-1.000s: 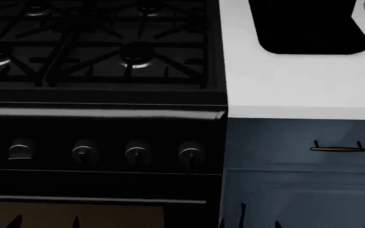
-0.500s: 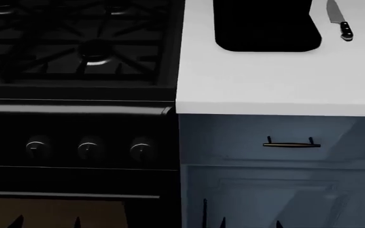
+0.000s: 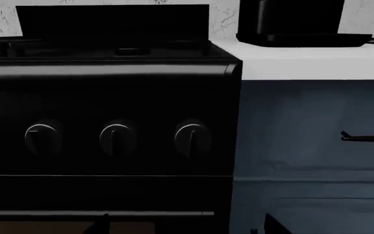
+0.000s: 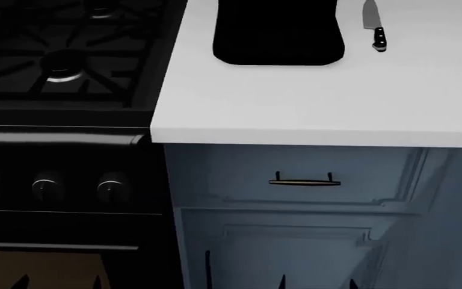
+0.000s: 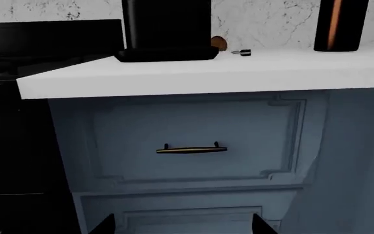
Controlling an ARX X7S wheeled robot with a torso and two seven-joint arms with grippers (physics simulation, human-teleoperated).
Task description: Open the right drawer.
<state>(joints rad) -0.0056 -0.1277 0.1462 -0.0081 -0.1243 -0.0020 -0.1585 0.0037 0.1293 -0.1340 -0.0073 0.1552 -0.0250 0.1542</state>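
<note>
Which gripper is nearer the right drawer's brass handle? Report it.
Right. The right gripper sits before the drawer, below its brass handle; the left gripper is before the oven, farther left.

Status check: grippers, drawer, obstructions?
Grippers both open and empty. Blue-grey panelled right drawer shut, brass bar handle untouched. Nothing in the way.

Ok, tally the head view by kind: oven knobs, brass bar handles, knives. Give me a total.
Oven knobs: 3 (one cut off by the picture's edge)
Brass bar handles: 1, on the right drawer
Knives: 1
Total: 5
</note>
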